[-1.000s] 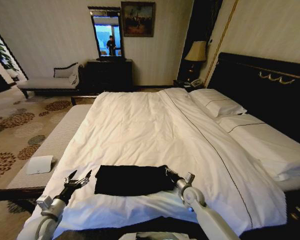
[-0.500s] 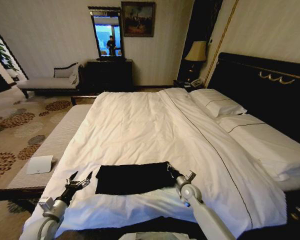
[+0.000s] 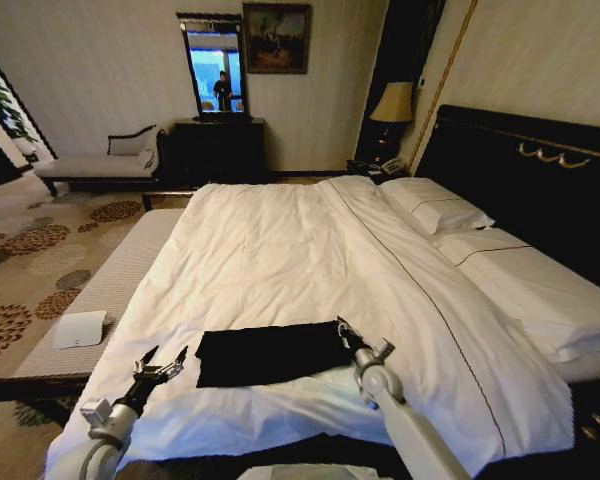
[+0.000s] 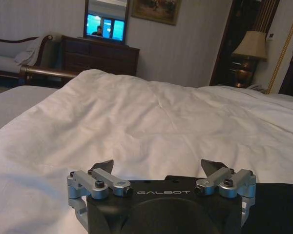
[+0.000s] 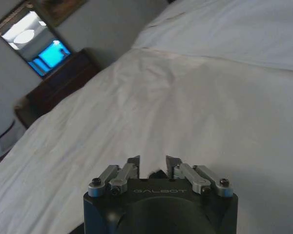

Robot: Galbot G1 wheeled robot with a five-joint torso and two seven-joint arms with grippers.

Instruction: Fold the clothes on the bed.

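A hotel room with patterned carpet and a dark dresser on the far wall holds the bed, whose white duvet stretches wide and bare from the pillows down to the near edge. The black T-shirt lies on that near end as a flat folded strip, with open duvet beyond it and on both sides. The left pincer hovers just beside the strip's left end, apart from it, fingers spread wide. The right pincer sits at the strip's right end with its fingers drawn close together; whether they pinch cloth cannot be told. Compared with a second ago, the strip has slid slightly rightward and away from the near edge, and the left pincer has dropped lower.
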